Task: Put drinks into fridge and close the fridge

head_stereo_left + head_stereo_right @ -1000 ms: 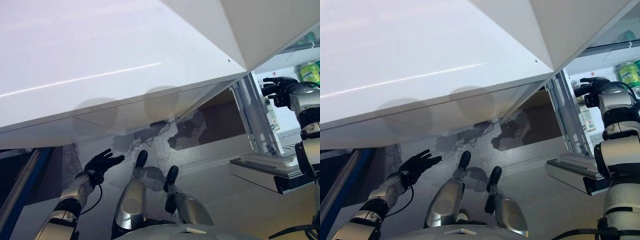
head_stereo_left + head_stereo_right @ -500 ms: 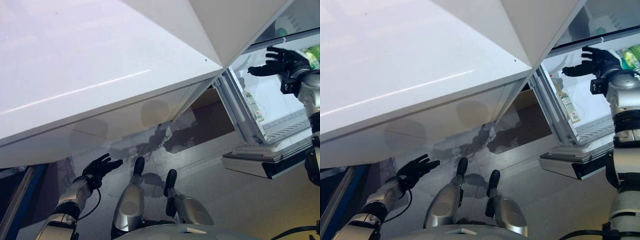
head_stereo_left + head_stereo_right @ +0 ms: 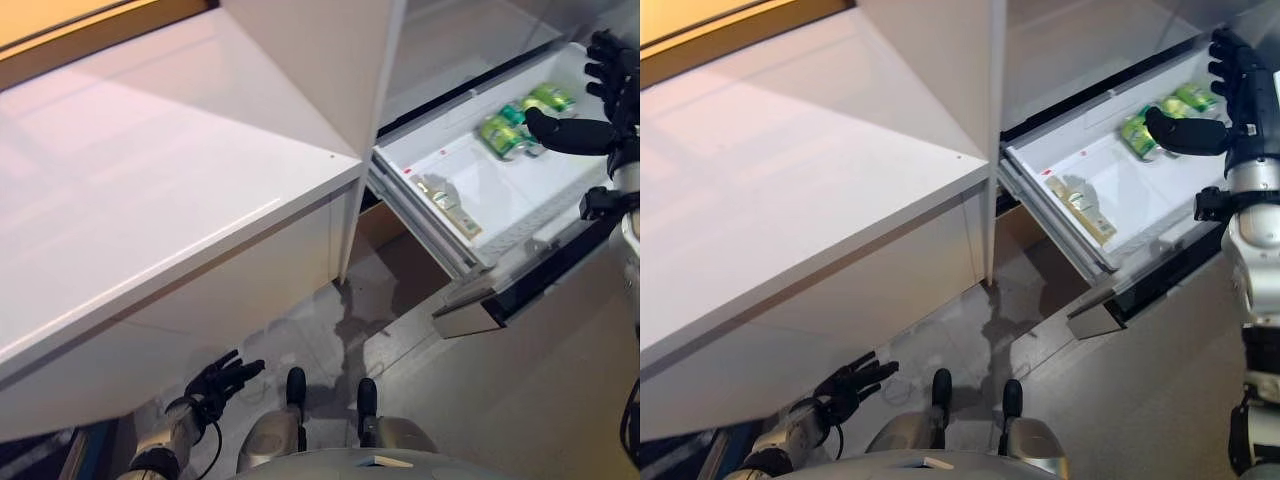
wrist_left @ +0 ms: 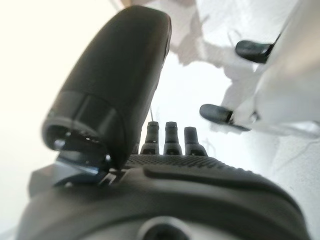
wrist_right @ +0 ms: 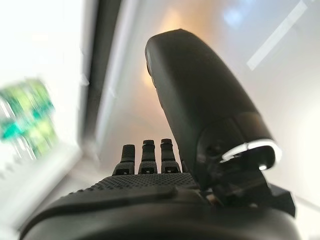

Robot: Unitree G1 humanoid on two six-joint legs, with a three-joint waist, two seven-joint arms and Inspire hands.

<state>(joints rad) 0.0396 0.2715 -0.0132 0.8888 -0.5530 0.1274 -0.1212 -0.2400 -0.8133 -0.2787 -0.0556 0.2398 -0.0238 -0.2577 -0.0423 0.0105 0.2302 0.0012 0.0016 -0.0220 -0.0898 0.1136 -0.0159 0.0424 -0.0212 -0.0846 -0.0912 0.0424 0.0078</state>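
The fridge (image 3: 470, 185) stands open at the upper right, white inside, with its dark-fronted drawer pulled out. Green drinks (image 3: 505, 133) lie in the open drawer, with more (image 3: 1192, 97) behind them; they show as a green blur (image 5: 25, 120) in the right wrist view. My right hand (image 3: 1255, 100) is raised in front of the fridge opening, open and holding nothing, its thumb pointing towards the drinks. My left hand (image 3: 215, 385) hangs low at the bottom left, open and empty, below the counter.
A long white counter (image 3: 150, 200) fills the left and middle. A tall white panel (image 3: 310, 60) rises between it and the fridge. Grey floor (image 3: 520, 400) lies under the open drawer.
The whole view has swung, so the counter top and fridge interior now show from above. My right hand has risen above the drawer, still spread. My left hand still hangs low.
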